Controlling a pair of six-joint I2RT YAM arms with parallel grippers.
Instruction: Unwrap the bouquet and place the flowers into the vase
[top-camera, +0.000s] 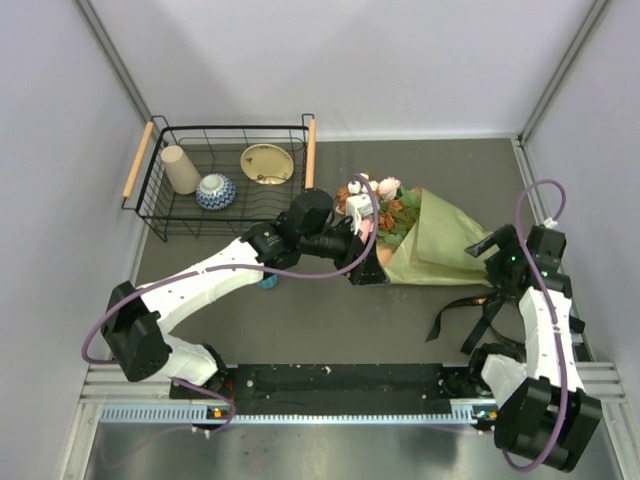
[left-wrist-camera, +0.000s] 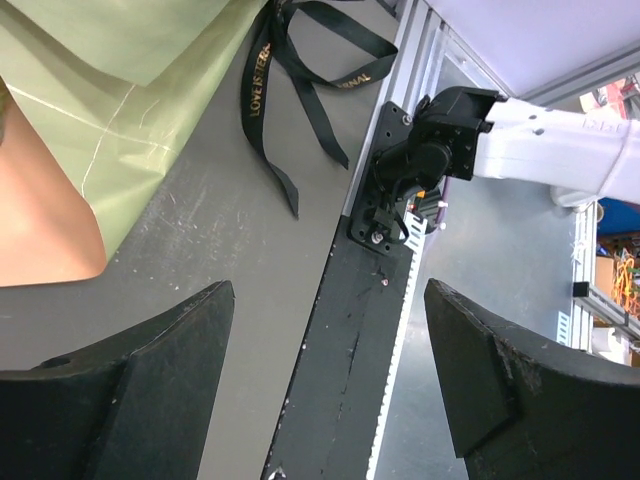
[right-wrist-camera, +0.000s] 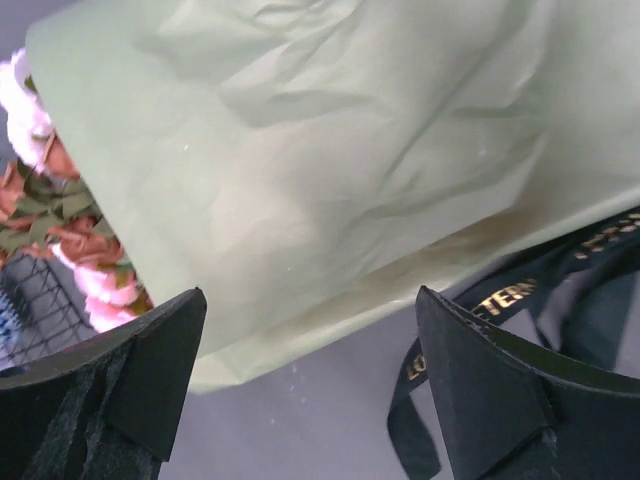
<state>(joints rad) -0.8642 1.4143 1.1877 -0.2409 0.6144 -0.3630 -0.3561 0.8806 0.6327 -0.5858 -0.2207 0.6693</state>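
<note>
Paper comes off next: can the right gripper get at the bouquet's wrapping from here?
Probably yes: the right gripper hangs open right at the olive paper of the bouquet, nothing between them; the black ribbon lies loose beside it.

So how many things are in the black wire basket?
3: a beige cup at its left, a blue-and-white bowl beside it, and a pale yellow dish toward the right. The left arm covers a near corner of the basket, so something small could hide there.
</note>
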